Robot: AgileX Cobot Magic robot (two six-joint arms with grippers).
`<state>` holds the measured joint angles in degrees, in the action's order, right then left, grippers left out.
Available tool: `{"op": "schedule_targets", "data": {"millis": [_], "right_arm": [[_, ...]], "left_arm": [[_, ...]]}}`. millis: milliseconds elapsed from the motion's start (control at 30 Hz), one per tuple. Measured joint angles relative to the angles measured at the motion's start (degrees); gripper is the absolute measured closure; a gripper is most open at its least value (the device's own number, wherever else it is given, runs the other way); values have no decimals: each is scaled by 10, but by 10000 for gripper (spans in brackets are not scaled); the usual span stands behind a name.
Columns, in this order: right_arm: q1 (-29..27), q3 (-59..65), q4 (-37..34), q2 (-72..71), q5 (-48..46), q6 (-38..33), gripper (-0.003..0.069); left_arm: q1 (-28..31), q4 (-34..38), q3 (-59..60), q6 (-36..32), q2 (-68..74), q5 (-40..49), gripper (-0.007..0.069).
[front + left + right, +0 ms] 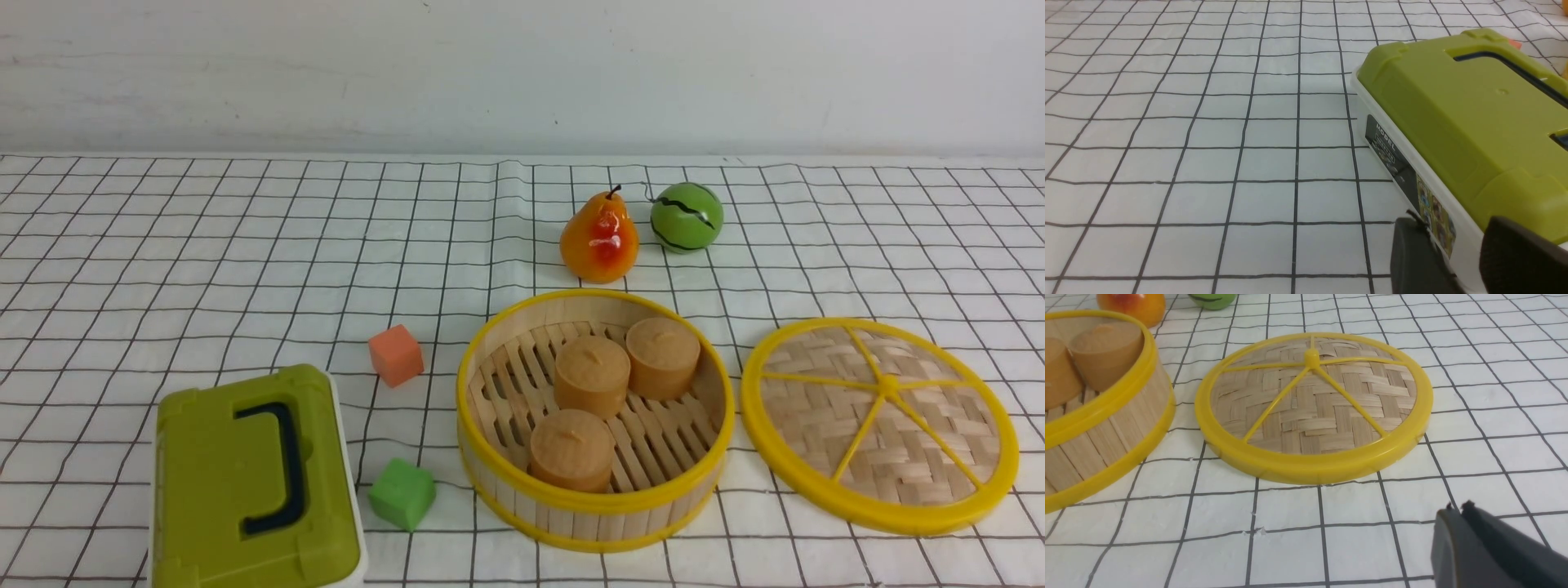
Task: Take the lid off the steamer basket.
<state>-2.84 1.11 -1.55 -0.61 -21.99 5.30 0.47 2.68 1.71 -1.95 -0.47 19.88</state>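
Woven bamboo shows plainly on the lid [880,425], which lies flat on the desk [204,245] just beside the steamer basket [594,420], on the robot's right and apart from it. The basket stands open with three tan cakes [592,376] inside, so the removal looks done. What remains, I judge, is a clean retreat: keep both arms low-risk, clear of the lid's rim and the basket wall. The right gripper [1461,514] sits near the lid's edge, clenched on nothing, its tips meeting. The left gripper [1457,245] hangs released, fingers apart, beside the green box [1457,110]. Drawing back straight should avoid nudging the lid.
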Motion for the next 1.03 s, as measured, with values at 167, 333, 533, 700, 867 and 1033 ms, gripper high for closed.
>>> {"op": "schedule_targets", "data": {"millis": [167,333,533,700,867,1033], "right_arm": [[0,0,0,0,0,0,634],[0,0,0,0,0,0,628],[0,0,0,0,0,0,619],[0,0,0,0,0,0,610],[0,0,0,0,0,0,602],[0,0,0,0,0,0,596]], "left_arm": [[0,0,0,0,0,0,386],[0,0,0,0,0,0,385],[0,0,0,0,0,0,385],[0,0,0,0,0,0,385],[0,0,0,0,0,0,386],[0,0,0,0,0,0,386]]}}
